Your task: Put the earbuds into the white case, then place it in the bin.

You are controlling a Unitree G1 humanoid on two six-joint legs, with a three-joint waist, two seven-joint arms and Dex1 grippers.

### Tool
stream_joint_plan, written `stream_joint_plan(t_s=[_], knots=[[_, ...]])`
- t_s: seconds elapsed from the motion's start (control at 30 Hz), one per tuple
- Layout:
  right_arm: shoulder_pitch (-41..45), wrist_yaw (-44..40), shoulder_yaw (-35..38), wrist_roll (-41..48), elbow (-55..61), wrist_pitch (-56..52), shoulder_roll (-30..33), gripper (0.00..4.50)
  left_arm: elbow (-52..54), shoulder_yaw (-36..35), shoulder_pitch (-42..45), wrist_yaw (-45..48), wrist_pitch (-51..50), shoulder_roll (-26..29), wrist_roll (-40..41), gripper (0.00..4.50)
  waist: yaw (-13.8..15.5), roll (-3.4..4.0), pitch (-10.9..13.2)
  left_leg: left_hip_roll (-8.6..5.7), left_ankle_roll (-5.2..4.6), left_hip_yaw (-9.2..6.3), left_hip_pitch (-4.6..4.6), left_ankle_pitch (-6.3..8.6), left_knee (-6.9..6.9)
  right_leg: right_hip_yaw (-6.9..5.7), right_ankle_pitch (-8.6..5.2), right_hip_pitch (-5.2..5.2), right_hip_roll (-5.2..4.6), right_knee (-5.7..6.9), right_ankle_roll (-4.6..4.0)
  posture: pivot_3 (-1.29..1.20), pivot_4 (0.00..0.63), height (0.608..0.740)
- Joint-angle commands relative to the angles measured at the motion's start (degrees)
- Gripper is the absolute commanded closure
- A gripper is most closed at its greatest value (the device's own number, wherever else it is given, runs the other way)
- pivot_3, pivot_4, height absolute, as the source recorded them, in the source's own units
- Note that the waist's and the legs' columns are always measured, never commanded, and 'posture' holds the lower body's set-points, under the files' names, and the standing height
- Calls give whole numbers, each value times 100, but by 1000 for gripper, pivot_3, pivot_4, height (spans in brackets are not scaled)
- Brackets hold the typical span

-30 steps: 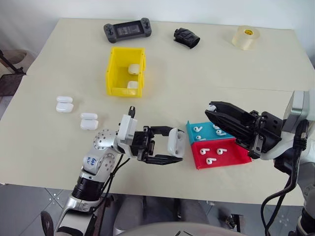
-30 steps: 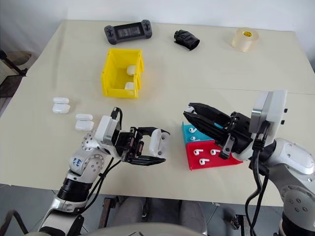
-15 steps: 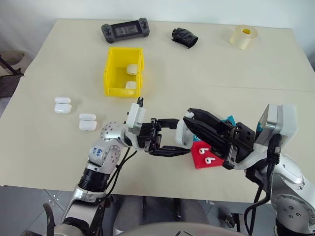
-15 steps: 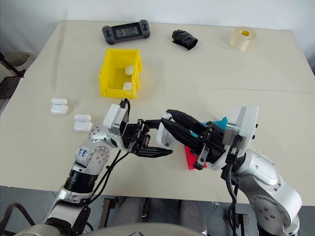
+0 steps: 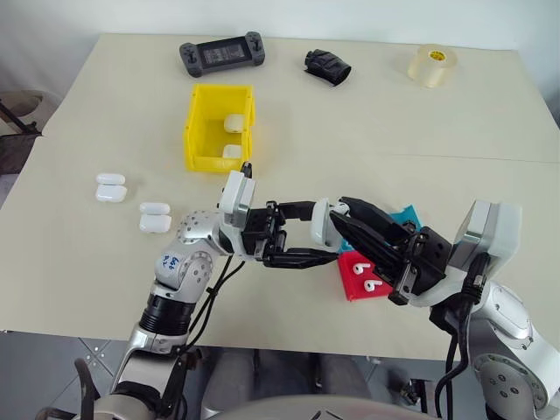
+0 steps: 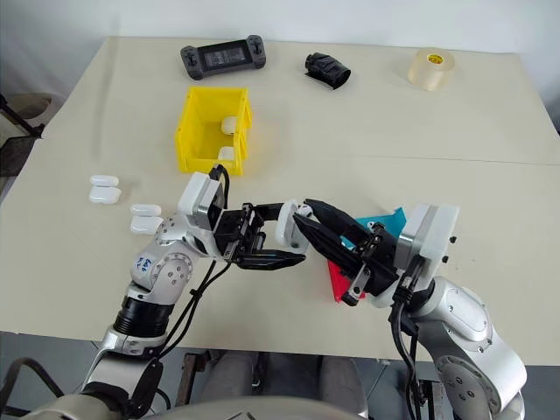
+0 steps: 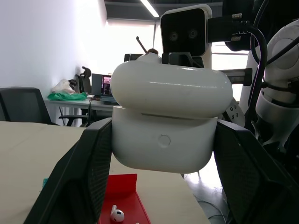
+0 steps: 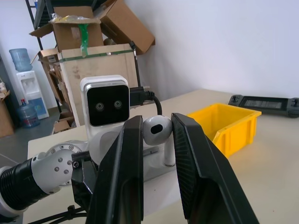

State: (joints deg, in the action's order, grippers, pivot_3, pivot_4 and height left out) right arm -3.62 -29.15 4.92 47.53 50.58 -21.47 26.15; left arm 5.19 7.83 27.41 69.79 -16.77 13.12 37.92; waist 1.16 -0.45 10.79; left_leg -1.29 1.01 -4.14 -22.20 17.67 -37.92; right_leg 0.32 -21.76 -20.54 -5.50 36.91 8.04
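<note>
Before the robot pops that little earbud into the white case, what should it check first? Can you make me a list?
1. White case gripped firmly by the left gripper: ok, a finger presses each side.
2. Earbud pinched in the right gripper: ok, held between both fingers.
3. Case lid open enough for the earbud: cannot tell; in the left wrist view it looks almost shut.
4. Earbud lined up with the case: ok, the right fingertips meet the case above the table.
5. Yellow bin has room for this case: ok, two cases lie at one end, the rest is free.
</note>
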Motion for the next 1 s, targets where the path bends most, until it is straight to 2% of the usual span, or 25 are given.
stream_joint_plan(t_s=[0.03,0.47,0.73,1.0], knots=[[-65,-4,1,-134,-35,207,-64,3980,57,-43,140,90,56,-58,111,1647,0,0,0,-1,0,0,0,0,0,1,0,0,-1,0,0,0,150,740],[76,-145,-280,-231,-240,382,-137,3980,74,-33,179,70,12,-88,127,1647,-1,0,0,0,0,0,0,0,1,1,0,0,-1,-1,0,0,150,740],[70,-310,-423,-658,-557,731,-243,3980,109,-42,192,79,-53,-103,155,1647,-1,0,0,-1,0,0,0,0,1,1,0,-1,-1,-1,0,0,150,740],[-175,-646,-411,-536,-684,648,73,3980,65,-102,275,27,-50,-167,169,1647,0,0,0,-1,0,0,0,0,1,1,0,-1,-1,-1,0,0,150,740]])
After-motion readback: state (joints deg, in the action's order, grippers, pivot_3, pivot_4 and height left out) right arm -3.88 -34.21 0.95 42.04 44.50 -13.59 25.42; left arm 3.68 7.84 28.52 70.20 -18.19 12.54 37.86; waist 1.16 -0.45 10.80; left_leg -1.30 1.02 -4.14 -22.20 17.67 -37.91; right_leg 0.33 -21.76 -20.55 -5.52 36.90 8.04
